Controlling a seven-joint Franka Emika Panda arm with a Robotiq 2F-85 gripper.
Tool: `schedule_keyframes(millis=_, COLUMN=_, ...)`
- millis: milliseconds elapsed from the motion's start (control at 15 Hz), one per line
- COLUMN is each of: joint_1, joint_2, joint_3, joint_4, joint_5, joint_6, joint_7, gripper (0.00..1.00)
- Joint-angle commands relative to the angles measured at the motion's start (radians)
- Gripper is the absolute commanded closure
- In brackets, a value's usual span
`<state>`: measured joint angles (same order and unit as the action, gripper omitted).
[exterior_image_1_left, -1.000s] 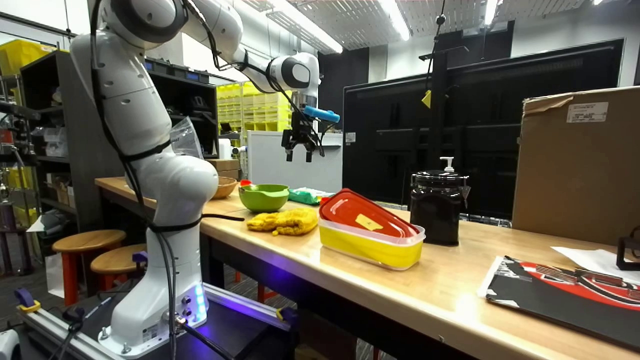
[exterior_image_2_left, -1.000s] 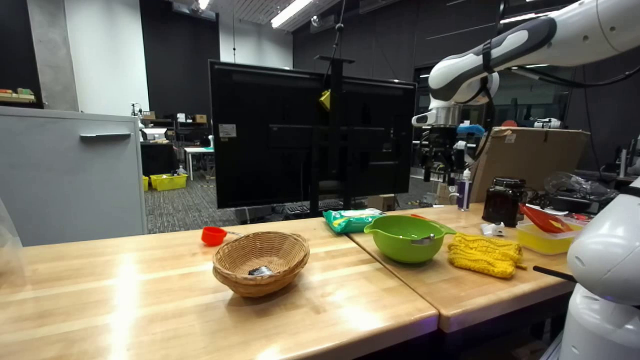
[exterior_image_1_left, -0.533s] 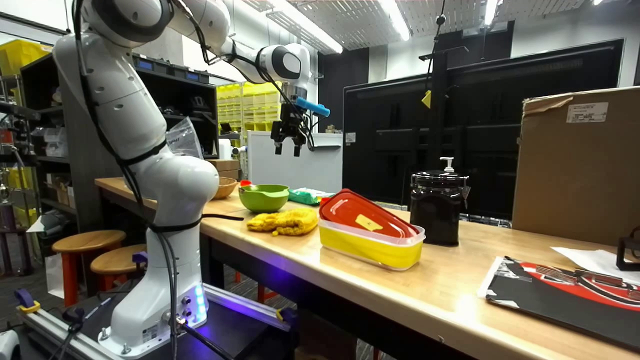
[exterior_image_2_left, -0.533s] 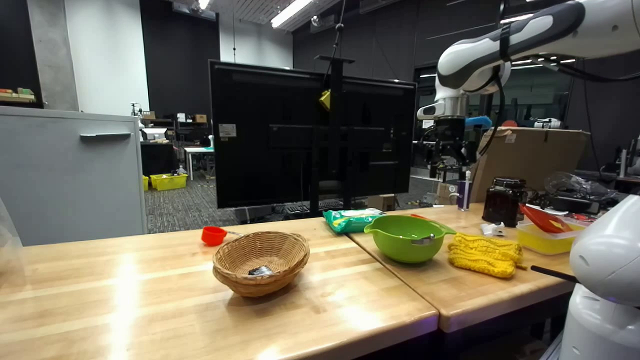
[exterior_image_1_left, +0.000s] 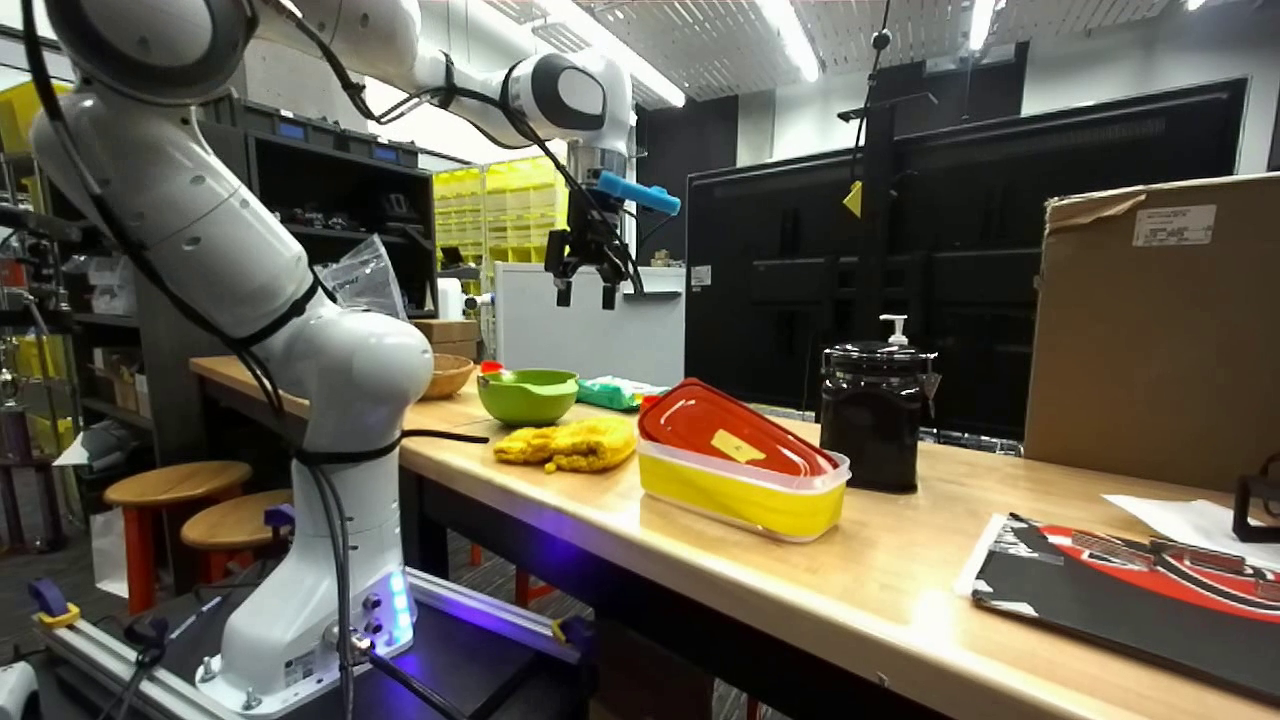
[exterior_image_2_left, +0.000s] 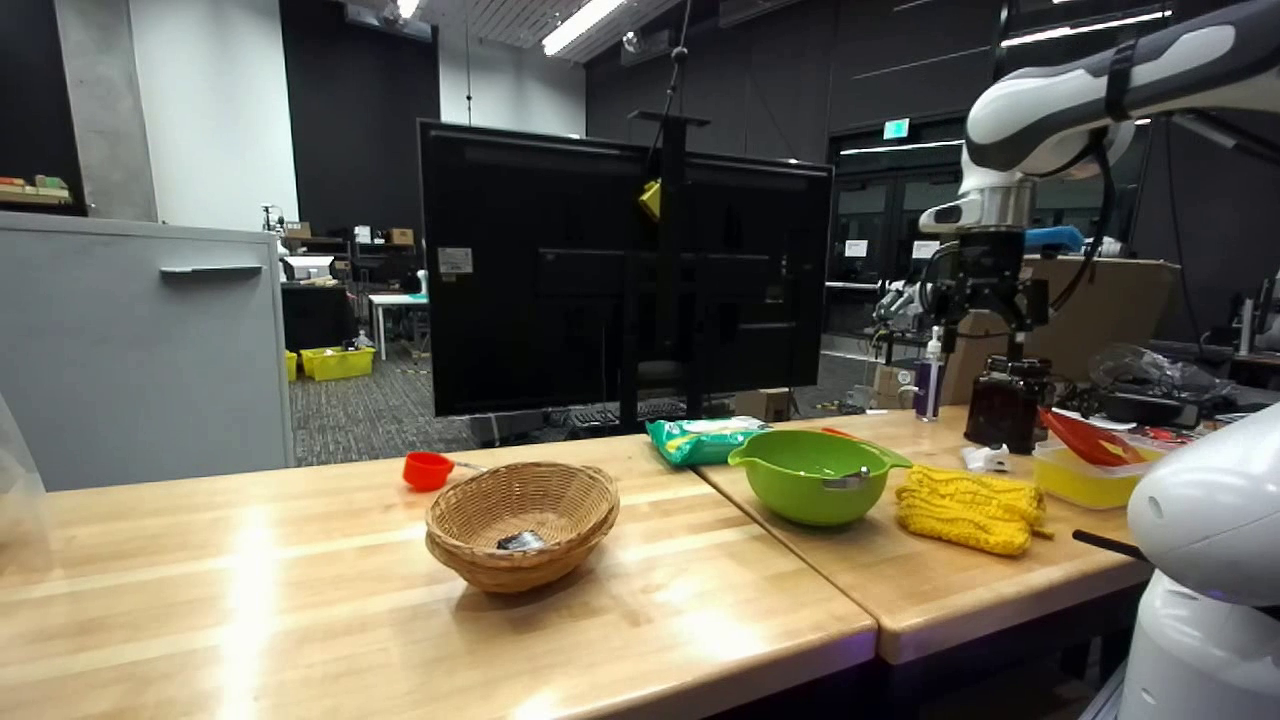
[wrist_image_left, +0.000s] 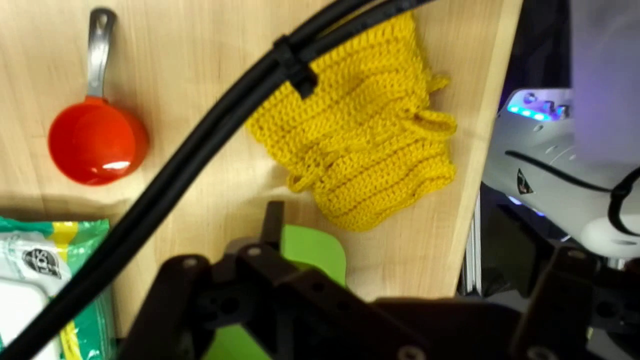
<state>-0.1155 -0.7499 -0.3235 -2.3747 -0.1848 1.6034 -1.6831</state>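
My gripper (exterior_image_1_left: 586, 294) is open and holds nothing, high above the wooden table. It also shows in an exterior view (exterior_image_2_left: 983, 350). The wrist view shows its black linkage low in the picture. A folded yellow knitted cloth (wrist_image_left: 360, 125) lies under and ahead of it; it is in both exterior views (exterior_image_1_left: 567, 444) (exterior_image_2_left: 972, 508). A green bowl (exterior_image_2_left: 815, 480) stands beside the cloth; the gripper partly covers it in the wrist view (wrist_image_left: 317, 250). A red measuring cup (wrist_image_left: 95, 145) with a grey handle lies past the cloth. A green wipes pack (exterior_image_2_left: 705, 440) lies near the bowl.
A yellow container (exterior_image_1_left: 740, 490) with a red lid (exterior_image_1_left: 735, 430) tilted in it stands near a dark jar (exterior_image_1_left: 870, 420). A purple pump bottle (exterior_image_2_left: 928, 385), wicker basket (exterior_image_2_left: 525, 520) and another red cup (exterior_image_2_left: 427, 471) are on the table. A cardboard box (exterior_image_1_left: 1155, 330) stands behind.
The arm has drawn back towards its base, and the gripper has risen slightly, moving right in an exterior view. It stays open. The objects on the table have not moved.
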Motion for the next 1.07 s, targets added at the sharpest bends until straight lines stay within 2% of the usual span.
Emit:
schedule_keyframes(millis=0, joint_1=-0.059, joint_2=-0.060, joint_3=-0.112, joint_4=0.014, joint_5=-0.118, joint_6=-0.016, joint_7=-0.113, gripper=0.00)
schedule_keyframes(millis=267, joint_1=-0.104, joint_2=0.001, joint_3=-0.260, joint_4=0.125, joint_5=-0.217, joint_6=-0.025, joint_7=-0.271, gripper=0.00)
schedule_keyframes(millis=667, joint_1=-0.063, joint_2=0.173, joint_3=-0.419, joint_4=0.318, joint_5=-0.213, joint_6=-0.010, joint_7=-0.401, gripper=0.00)
schedule_keyframes(millis=733, joint_1=-0.102, joint_2=0.089, joint_3=-0.378, joint_4=0.231, joint_5=-0.207, joint_6=0.002, joint_7=-0.371, gripper=0.00)
schedule_keyframes(millis=1000, joint_1=-0.105, joint_2=0.119, joint_3=-0.381, joint_4=0.240, joint_5=-0.201, joint_6=0.003, joint_7=-0.379, gripper=0.00)
